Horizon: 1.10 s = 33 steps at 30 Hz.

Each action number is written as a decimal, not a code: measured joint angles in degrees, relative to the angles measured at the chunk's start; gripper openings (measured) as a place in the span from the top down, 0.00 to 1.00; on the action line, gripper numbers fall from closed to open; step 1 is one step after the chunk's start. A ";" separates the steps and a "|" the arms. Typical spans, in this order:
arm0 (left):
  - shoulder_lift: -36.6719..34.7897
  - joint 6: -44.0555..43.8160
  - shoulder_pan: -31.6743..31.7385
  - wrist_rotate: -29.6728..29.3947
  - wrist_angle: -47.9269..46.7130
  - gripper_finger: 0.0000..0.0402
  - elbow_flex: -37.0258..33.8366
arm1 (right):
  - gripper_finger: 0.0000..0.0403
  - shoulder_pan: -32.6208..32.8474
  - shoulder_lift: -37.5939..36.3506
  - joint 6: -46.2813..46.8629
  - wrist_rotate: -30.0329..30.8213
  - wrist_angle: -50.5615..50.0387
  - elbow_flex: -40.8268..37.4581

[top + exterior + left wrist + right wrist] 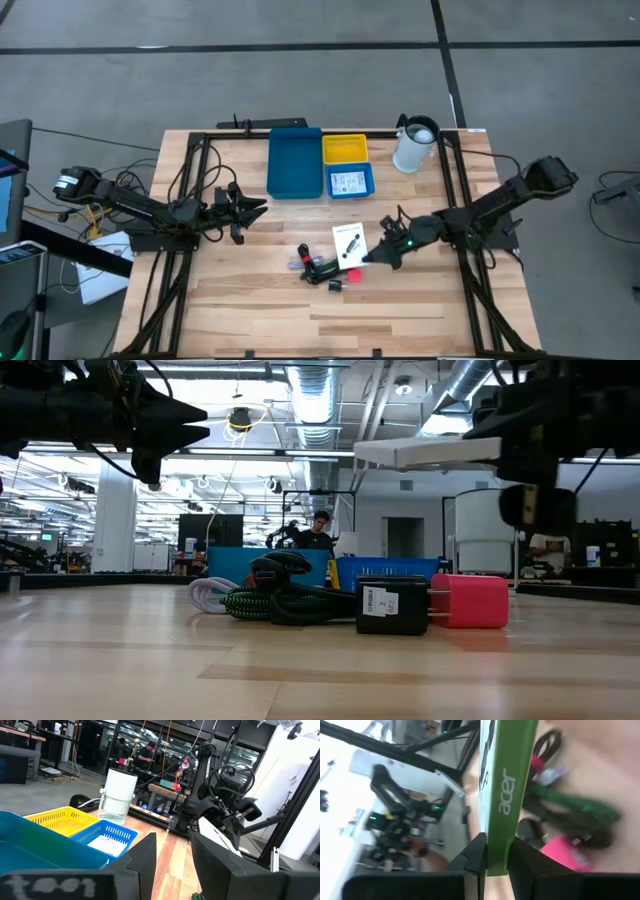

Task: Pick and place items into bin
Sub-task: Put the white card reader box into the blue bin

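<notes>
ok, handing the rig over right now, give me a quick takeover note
Right gripper: fingers shut on the edge of a white box with a green Acer side, lifted off the table per the low view.
Left gripper: open, empty, hovering left of the blue bin.
On the table: coiled cable bundle, black adapter, pink block.
Done: one white card lies in the small blue basket; the blue bin looks empty.
Left: bin the held box, then the cables, adapter and block.
</notes>
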 joint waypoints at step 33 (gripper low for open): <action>0.02 7.39 -0.01 -0.15 22.84 0.72 0.66 | 0.87 -35.43 7.13 -63.31 -4.17 -84.61 48.78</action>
